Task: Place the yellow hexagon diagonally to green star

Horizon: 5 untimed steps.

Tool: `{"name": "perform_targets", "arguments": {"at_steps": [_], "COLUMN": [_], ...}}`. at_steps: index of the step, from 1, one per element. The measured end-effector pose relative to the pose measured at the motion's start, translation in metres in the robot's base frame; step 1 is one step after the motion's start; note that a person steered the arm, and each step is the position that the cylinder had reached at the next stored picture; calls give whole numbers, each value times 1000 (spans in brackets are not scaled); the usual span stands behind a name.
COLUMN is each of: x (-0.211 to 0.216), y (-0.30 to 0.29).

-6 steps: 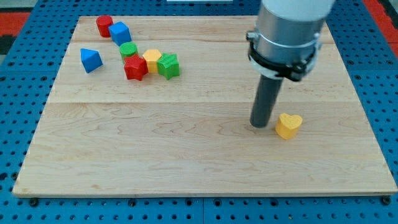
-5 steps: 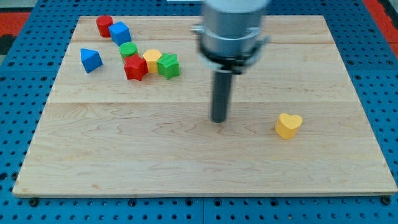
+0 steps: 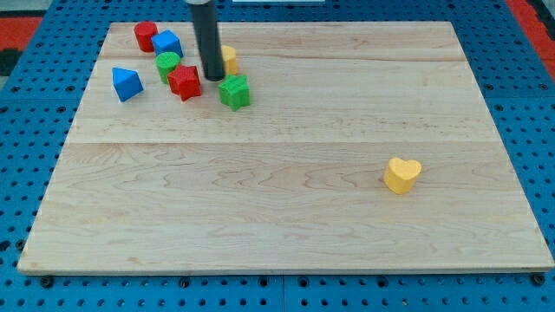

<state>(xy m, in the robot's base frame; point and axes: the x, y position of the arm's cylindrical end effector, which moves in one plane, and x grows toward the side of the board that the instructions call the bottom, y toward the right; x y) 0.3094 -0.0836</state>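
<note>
The yellow hexagon [image 3: 229, 60] lies near the view's top left, partly hidden behind my dark rod. The green star [image 3: 234, 91] sits just below and slightly right of it. My tip [image 3: 213, 77] rests on the board between the red star [image 3: 185, 82] on its left and the yellow hexagon on its upper right, just above and left of the green star.
A green cylinder [image 3: 167, 65], a blue cube [image 3: 166, 43] and a red block [image 3: 145, 35] cluster at the top left. A blue triangle [image 3: 127, 83] lies further left. A yellow heart [image 3: 402, 174] sits alone at the right. The wooden board [image 3: 277, 217] lies on a blue pegboard.
My tip swept from beside the yellow heart up and left into the cluster. The yellow hexagon moved up and right, the red star and green cylinder shifted up and left.
</note>
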Motion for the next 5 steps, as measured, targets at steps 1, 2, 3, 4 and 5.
{"name": "perform_targets", "arguments": {"at_steps": [1, 2, 3, 4, 5], "x": [-8, -56, -85, -62, -67], "y": [-36, 3, 64, 176, 179]}}
